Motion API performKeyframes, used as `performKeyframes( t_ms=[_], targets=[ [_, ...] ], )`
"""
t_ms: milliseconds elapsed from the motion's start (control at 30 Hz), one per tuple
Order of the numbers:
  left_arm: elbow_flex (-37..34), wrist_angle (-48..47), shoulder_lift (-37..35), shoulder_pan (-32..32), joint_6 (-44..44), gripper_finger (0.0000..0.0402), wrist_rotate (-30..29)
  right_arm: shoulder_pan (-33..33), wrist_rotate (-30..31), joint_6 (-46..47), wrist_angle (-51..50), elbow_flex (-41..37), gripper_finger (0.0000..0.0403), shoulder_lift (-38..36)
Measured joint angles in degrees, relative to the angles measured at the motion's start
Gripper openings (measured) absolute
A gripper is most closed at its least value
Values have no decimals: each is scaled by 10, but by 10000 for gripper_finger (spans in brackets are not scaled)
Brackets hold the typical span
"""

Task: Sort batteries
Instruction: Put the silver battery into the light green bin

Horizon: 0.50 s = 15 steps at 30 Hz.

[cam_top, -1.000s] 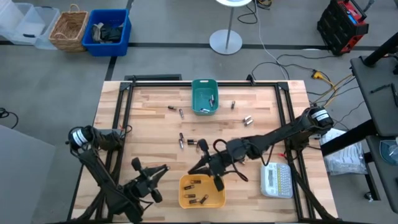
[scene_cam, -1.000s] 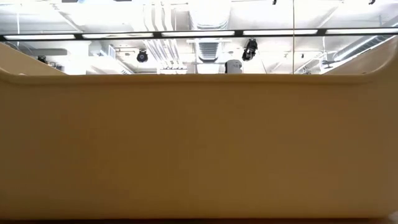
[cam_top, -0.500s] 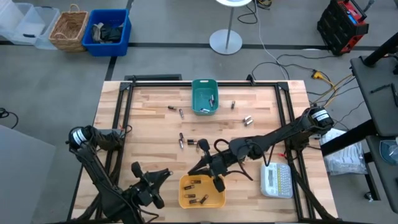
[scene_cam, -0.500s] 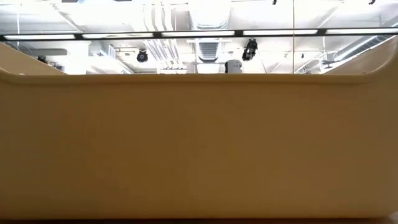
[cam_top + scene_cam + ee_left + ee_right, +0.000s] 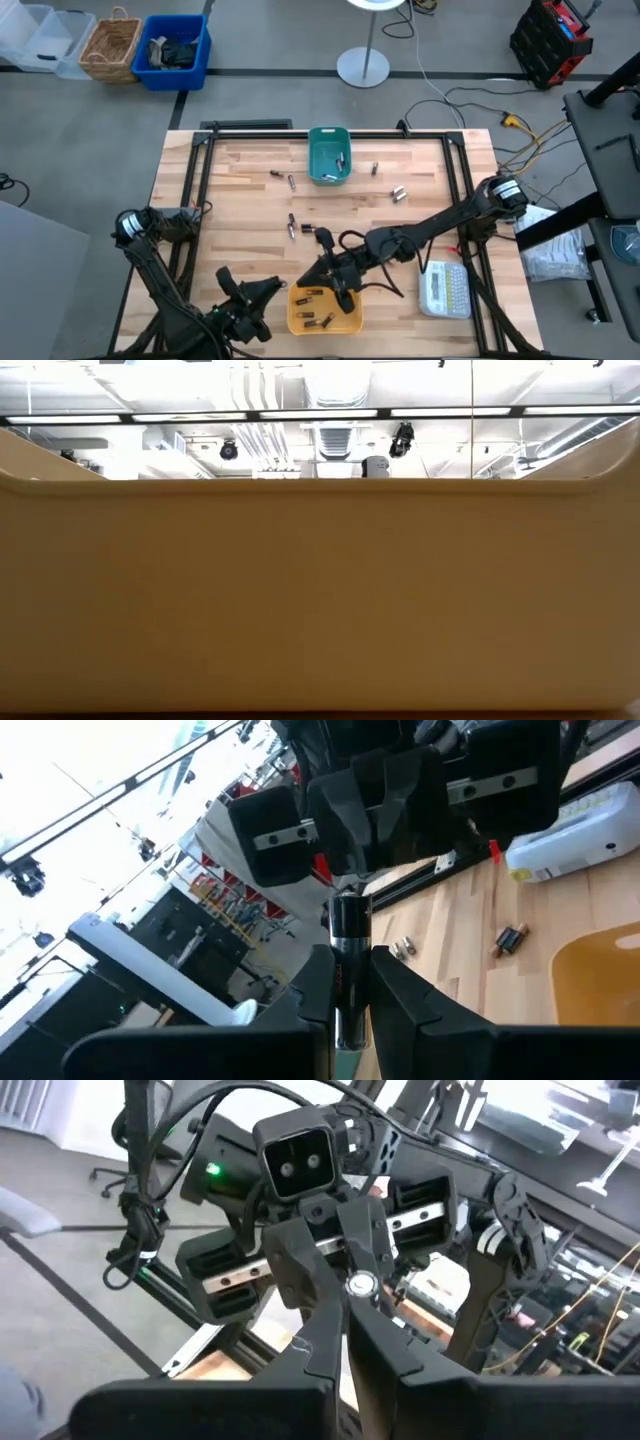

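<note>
My left gripper point(image 5: 268, 292) is at the near left, just left of the yellow bin point(image 5: 352, 322), shut on a dark and silvery battery point(image 5: 350, 925). My right gripper point(image 5: 318, 278) hangs over the bin's far left corner, pointing at the left gripper, its fingers drawn together point(image 5: 345, 1312) beside the battery's free end point(image 5: 360, 1285). Several batteries lie in the yellow bin. Loose batteries point(image 5: 291, 181) point(image 5: 398, 192) point(image 5: 292, 226) lie on the wood. A teal bin point(image 5: 322, 150) stands at the far middle. My left gripper pinches the battery's lower length point(image 5: 347, 982) between its two fingers. The battery lies along the fingers and sticks out past their tips toward my right gripper, lifted clear of the table. My right gripper's fingertips point(image 5: 335, 1320) meet at the battery's free end; I cannot tell whether they touch it.
A white label maker point(image 5: 445, 290) lies at the near right. Dark frame rails run along the table's left, right and far sides. The low view is filled by a yellow wall point(image 5: 320, 590). Two more batteries point(image 5: 510, 938) point(image 5: 403, 949) lie beside the yellow bin point(image 5: 600, 970).
My left gripper has moved toward the table's near edge and a little right, toward the yellow bin. My right gripper has shifted slightly toward the near edge, over the bin's far left corner.
</note>
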Motion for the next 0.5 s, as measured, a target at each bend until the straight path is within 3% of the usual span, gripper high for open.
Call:
performKeyframes(
  t_ms=[267,500],
  targets=[
    [-1,2,3,12,2,17,0,0,11,-1,-11,7,24,2],
    [-1,3,4,25,2,18,0,-3,49,-1,-16,17,119,6]
  ],
)
